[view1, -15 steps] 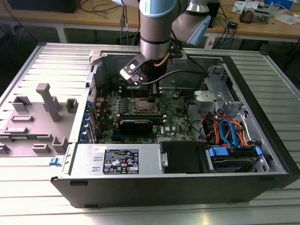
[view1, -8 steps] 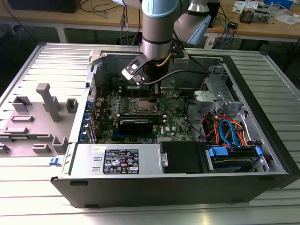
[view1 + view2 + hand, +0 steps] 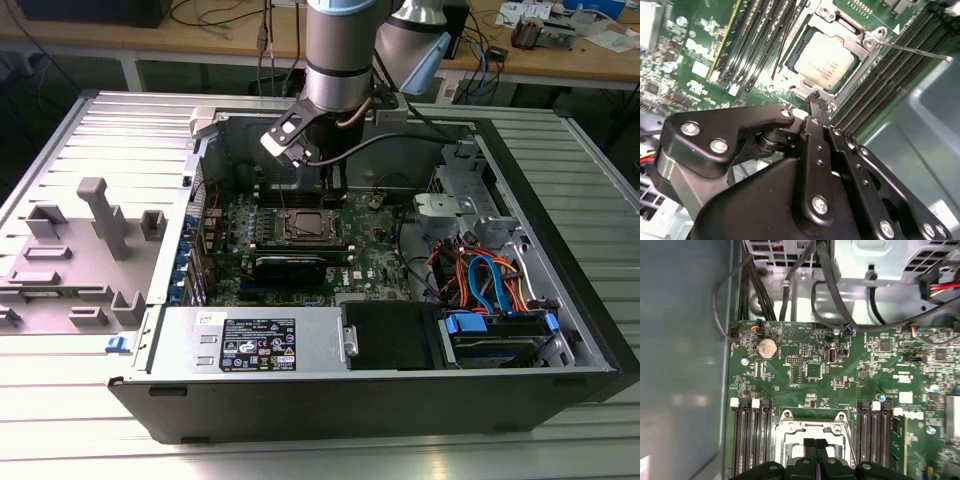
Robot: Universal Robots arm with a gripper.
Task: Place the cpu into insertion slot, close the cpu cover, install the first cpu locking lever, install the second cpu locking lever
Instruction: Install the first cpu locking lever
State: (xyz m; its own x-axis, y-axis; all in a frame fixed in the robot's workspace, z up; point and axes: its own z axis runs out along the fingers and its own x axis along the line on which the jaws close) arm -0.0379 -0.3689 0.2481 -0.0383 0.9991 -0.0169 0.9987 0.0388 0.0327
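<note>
Jaws pressed together, arm (image 3: 338, 50) upright, beside seated cpu (image 3: 826, 62)

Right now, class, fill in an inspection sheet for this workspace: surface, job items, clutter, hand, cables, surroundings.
Surface: slatted metal table carrying an open computer case.
Job's things: cpu seated in the insertion slot; cpu cover lies flat around it; a thin lever juts out sideways, apparently unlatched.
Clutter: grey fixture block on the exterior view's left.
Grippers: hand shut, empty, hovering beside the insertion slot.
Cables: orange and blue cables inside the case; black cable looping over it.
Surroundings: wooden benches behind.
</note>
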